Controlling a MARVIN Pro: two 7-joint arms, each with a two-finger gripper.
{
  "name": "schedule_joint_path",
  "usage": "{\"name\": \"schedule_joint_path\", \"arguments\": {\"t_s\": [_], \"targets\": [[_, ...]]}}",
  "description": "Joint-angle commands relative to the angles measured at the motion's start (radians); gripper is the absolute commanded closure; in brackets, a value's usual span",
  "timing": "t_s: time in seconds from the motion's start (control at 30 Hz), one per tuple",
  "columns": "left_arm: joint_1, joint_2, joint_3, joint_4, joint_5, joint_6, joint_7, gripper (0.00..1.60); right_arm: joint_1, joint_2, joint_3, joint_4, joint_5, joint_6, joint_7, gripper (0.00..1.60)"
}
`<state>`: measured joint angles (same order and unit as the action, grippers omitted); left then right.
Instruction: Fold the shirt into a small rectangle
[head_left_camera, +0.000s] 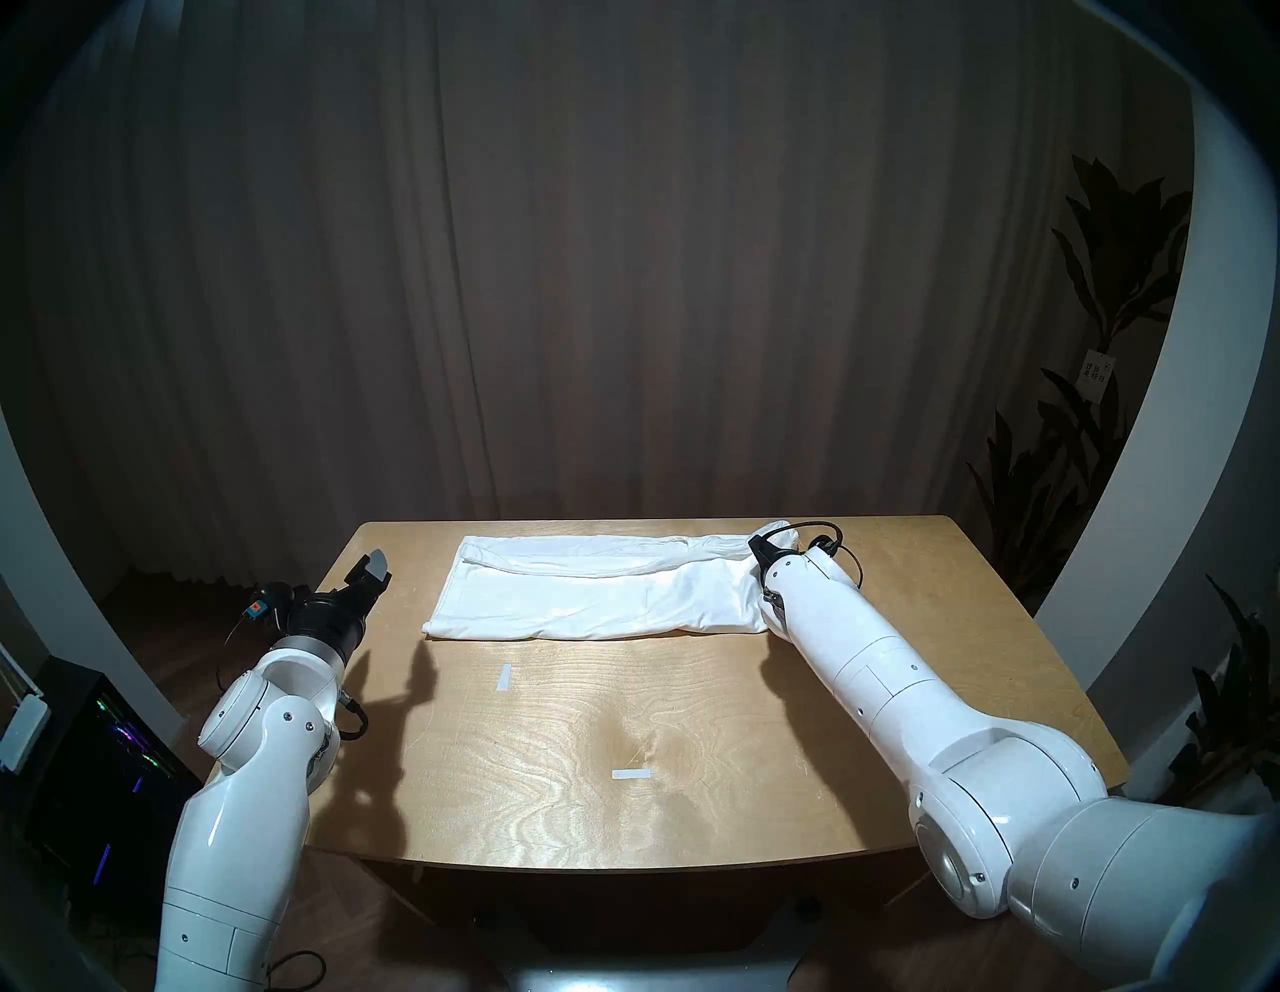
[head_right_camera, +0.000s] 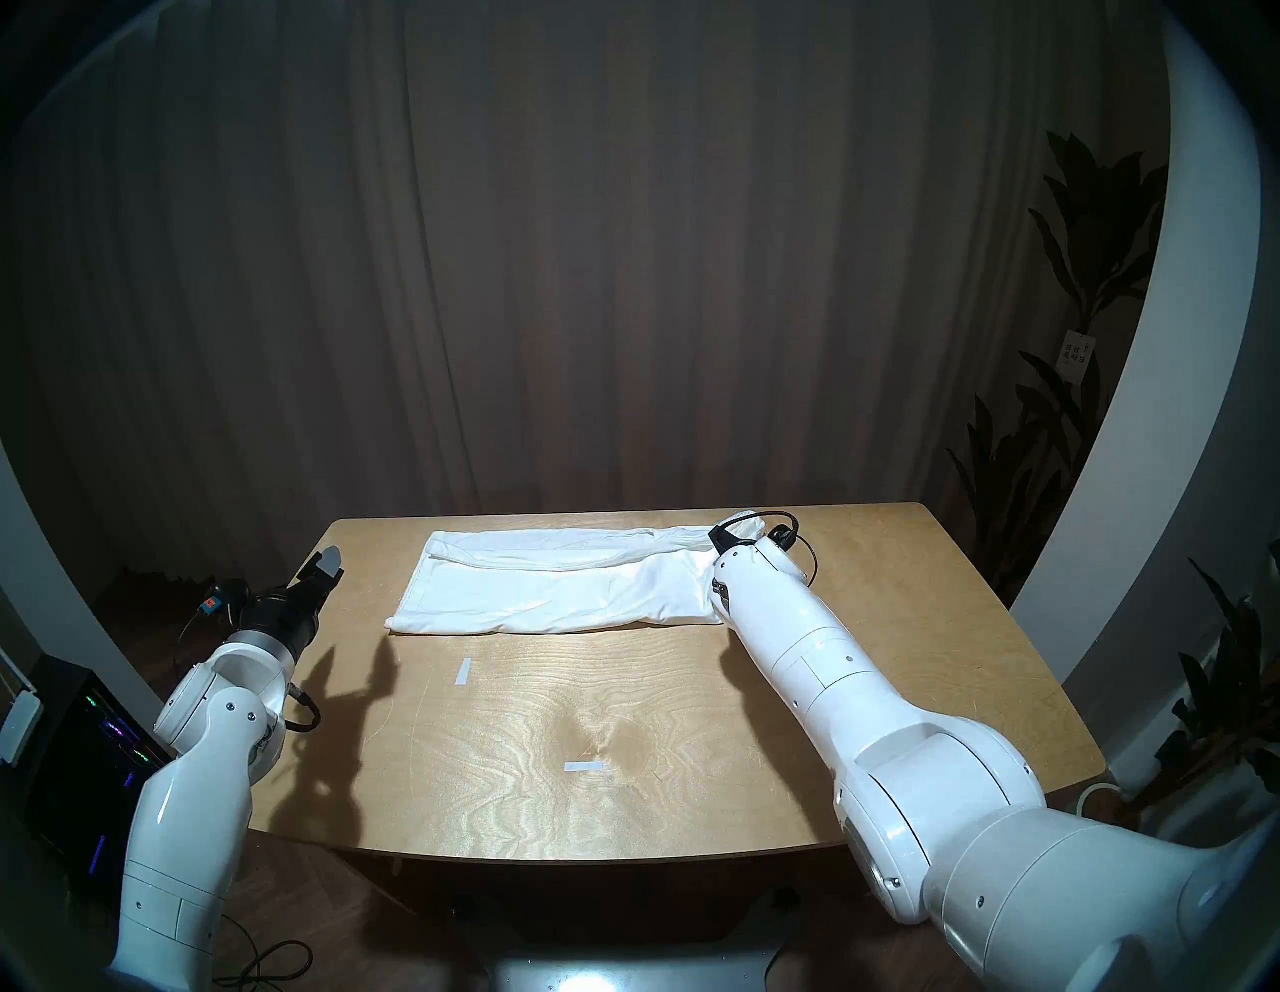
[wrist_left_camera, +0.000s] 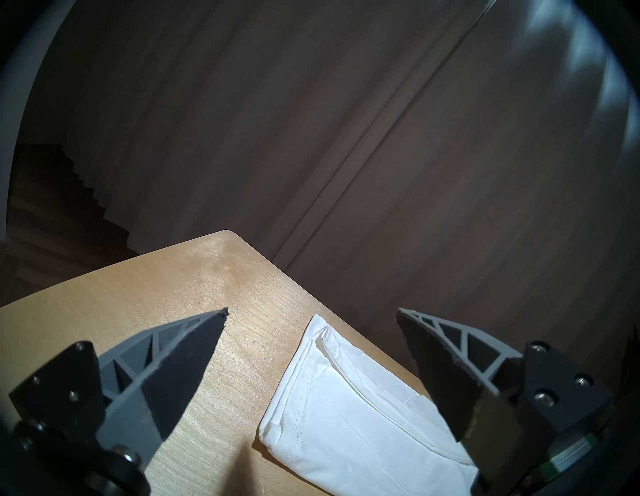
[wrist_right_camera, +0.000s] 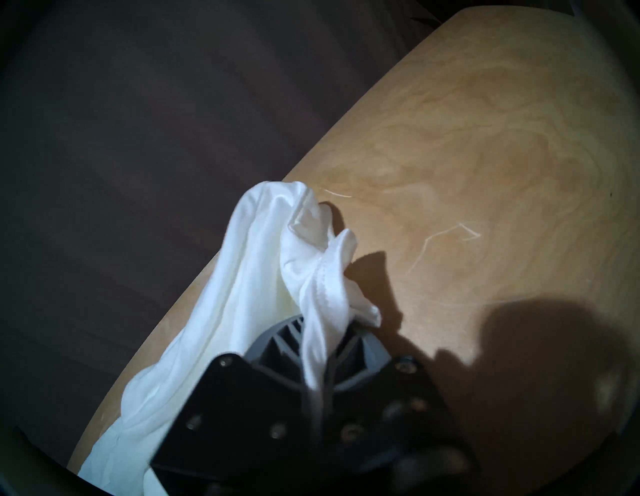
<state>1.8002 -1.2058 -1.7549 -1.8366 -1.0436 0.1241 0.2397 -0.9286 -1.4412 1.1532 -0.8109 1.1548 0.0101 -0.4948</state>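
The white shirt (head_left_camera: 596, 589) lies folded lengthwise into a long strip across the far half of the wooden table (head_left_camera: 623, 727). Its right end is bunched and raised off the table. My right gripper (wrist_right_camera: 323, 329) is shut on that bunched end (wrist_right_camera: 311, 263), near the table's far right edge; in the head views my right arm (head_left_camera: 831, 623) hides the fingers. My left gripper (head_left_camera: 370, 575) hovers open and holds nothing over the table's left edge, short of the strip's left end (wrist_left_camera: 346, 408). Its fingers (wrist_left_camera: 187, 363) stand wide apart.
Two pale tape marks (head_left_camera: 503, 677) (head_left_camera: 631, 774) are stuck on the near part of the table. A dark curtain (head_left_camera: 623, 277) hangs close behind the far edge. Plants (head_left_camera: 1108, 485) stand at the right, and a lit computer case (head_left_camera: 90, 762) sits on the floor at the left.
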Motion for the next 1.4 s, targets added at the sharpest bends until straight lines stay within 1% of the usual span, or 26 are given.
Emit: {"name": "schedule_joint_path", "arguments": {"t_s": [0.0,0.1,0.17,0.33,0.37,0.5,0.53,0.57,0.6,0.67,0.7,0.97,1.1,1.17,1.2,1.27,1.3,1.33,1.37], "targets": [[0.011,-0.01,-0.015,-0.038,0.002,-0.023,-0.001,0.0,-0.015,0.019,-0.039,-0.122,-0.053,-0.033,0.023,1.6],[0.015,-0.014,-0.017,-0.042,0.004,-0.025,0.002,0.0,-0.017,0.023,-0.056,-0.145,-0.067,-0.029,0.026,1.6],[0.024,-0.021,-0.022,-0.05,0.008,-0.032,0.007,0.0,-0.008,0.02,-0.087,-0.154,-0.094,-0.025,0.031,1.6],[0.038,-0.03,-0.03,-0.063,0.011,-0.039,0.014,0.0,0.011,0.006,-0.13,-0.144,-0.126,-0.023,0.04,1.6],[0.046,-0.037,-0.037,-0.068,0.01,-0.044,0.018,0.0,0.023,-0.004,-0.151,-0.136,-0.143,-0.025,0.047,1.6],[0.061,-0.046,-0.05,-0.075,0.011,-0.052,0.024,0.0,0.054,-0.034,-0.188,-0.104,-0.165,-0.021,0.056,1.6],[0.061,-0.046,-0.05,-0.075,0.011,-0.052,0.024,0.0,0.054,-0.034,-0.188,-0.104,-0.165,-0.021,0.056,1.6],[0.071,-0.052,-0.059,-0.079,0.011,-0.058,0.027,0.0,0.07,-0.051,-0.205,-0.086,-0.174,-0.022,0.06,1.6],[0.071,-0.052,-0.059,-0.079,0.011,-0.058,0.027,0.0,0.07,-0.051,-0.205,-0.086,-0.174,-0.022,0.06,1.6],[0.088,-0.061,-0.072,-0.086,0.011,-0.066,0.032,0.0,0.092,-0.08,-0.223,-0.053,-0.179,-0.022,0.061,1.6],[0.088,-0.061,-0.072,-0.086,0.011,-0.066,0.032,0.0,0.092,-0.08,-0.223,-0.053,-0.179,-0.022,0.061,1.6],[0.131,-0.087,-0.117,-0.098,0.008,-0.088,0.048,0.0,0.16,-0.173,-0.241,0.051,-0.17,-0.02,0.054,1.6],[0.153,-0.099,-0.143,-0.1,0.007,-0.096,0.055,0.0,0.195,-0.222,-0.238,0.09,-0.158,-0.021,0.05,1.6],[0.157,-0.102,-0.148,-0.103,0.006,-0.098,0.055,0.0,0.204,-0.233,-0.238,0.101,-0.158,-0.021,0.05,1.6],[0.164,-0.105,-0.157,-0.103,0.005,-0.101,0.057,0.0,0.216,-0.253,-0.237,0.12,-0.152,-0.022,0.048,1.6],[0.168,-0.107,-0.163,-0.104,0.004,-0.102,0.057,0.0,0.222,-0.26,-0.24,0.127,-0.148,-0.023,0.048,1.6],[0.171,-0.109,-0.166,-0.106,0.005,-0.103,0.058,0.0,0.231,-0.277,-0.234,0.145,-0.145,-0.026,0.046,1.6],[0.174,-0.11,-0.172,-0.106,0.005,-0.104,0.058,0.0,0.233,-0.275,-0.243,0.144,-0.133,-0.027,0.049,1.6],[0.177,-0.112,-0.177,-0.107,0.005,-0.105,0.058,0.0,0.24,-0.299,-0.229,0.169,-0.134,-0.034,0.044,1.6]]}}
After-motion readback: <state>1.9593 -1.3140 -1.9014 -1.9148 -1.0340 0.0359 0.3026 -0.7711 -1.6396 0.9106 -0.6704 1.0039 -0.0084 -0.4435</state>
